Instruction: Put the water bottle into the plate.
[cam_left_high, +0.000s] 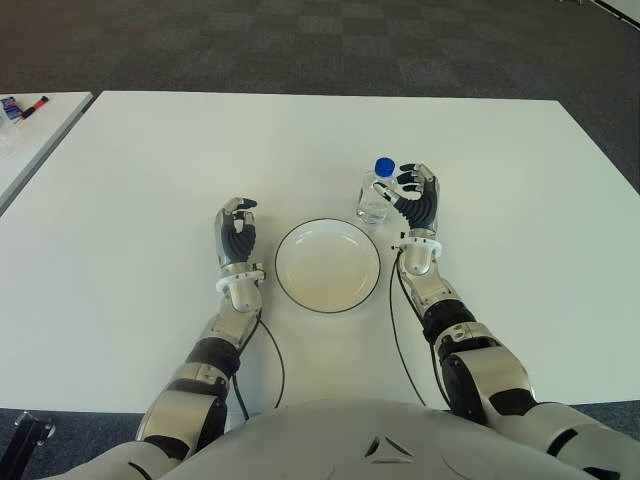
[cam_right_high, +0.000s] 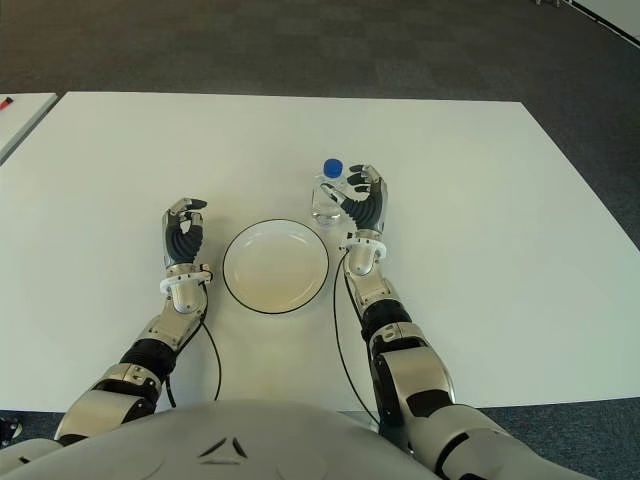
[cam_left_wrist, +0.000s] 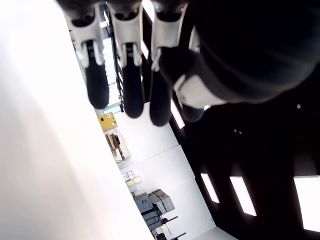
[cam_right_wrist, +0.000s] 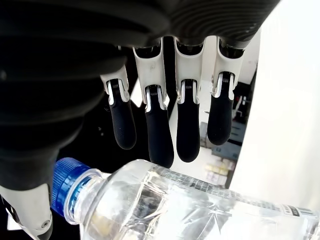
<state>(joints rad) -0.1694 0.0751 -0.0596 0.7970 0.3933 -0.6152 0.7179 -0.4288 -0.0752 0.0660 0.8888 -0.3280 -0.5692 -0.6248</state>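
Clear water bottle (cam_left_high: 374, 198) with blue cap (cam_left_high: 384, 167); cream plate (cam_left_high: 327, 266), dark-rimmed; white tabletop (cam_left_high: 150, 170); dark checkered floor (cam_left_high: 300, 40).

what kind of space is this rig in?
Likely an office or lab test room: a plain white table, dark checkered carpet tiles, and a second white table alongside with markers on it.

One clear plastic water bottle with a blue screw cap (cam_left_high: 376, 193) is standing on one large white rectangular table (cam_left_high: 150, 180). One round white plate with a thin dark rim (cam_left_high: 327, 265) is sitting on the same table. Two robot hands are showing: one left hand with black fingers and white joints (cam_left_high: 237, 235) and one matching right hand (cam_left_high: 418, 200). A second white table (cam_left_high: 35, 135) is showing at the far left edge, carrying a few small items too small to count.
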